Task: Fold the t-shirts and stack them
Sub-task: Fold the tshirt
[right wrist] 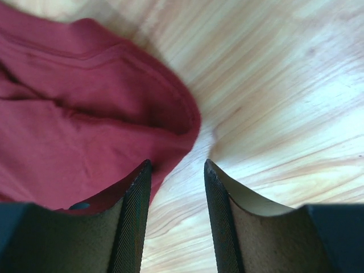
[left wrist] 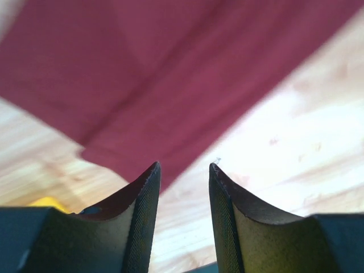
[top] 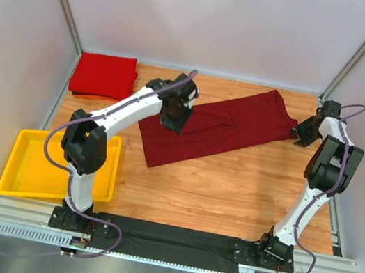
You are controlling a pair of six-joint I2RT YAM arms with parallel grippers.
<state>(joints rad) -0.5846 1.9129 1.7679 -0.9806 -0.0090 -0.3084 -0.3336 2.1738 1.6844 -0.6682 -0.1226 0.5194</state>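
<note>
While the left gripper [left wrist: 185, 166] and right gripper [right wrist: 178, 162] stand half-open, empty, the dark maroon t-shirt [top: 227, 124] lies a long slanting strip.

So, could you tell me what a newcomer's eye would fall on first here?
A dark maroon t-shirt lies spread slantwise across the middle of the wooden table, the left gripper above its left half and the right gripper at its right end, both open. A folded bright red t-shirt sits far left; a yellow tray near left.
</note>
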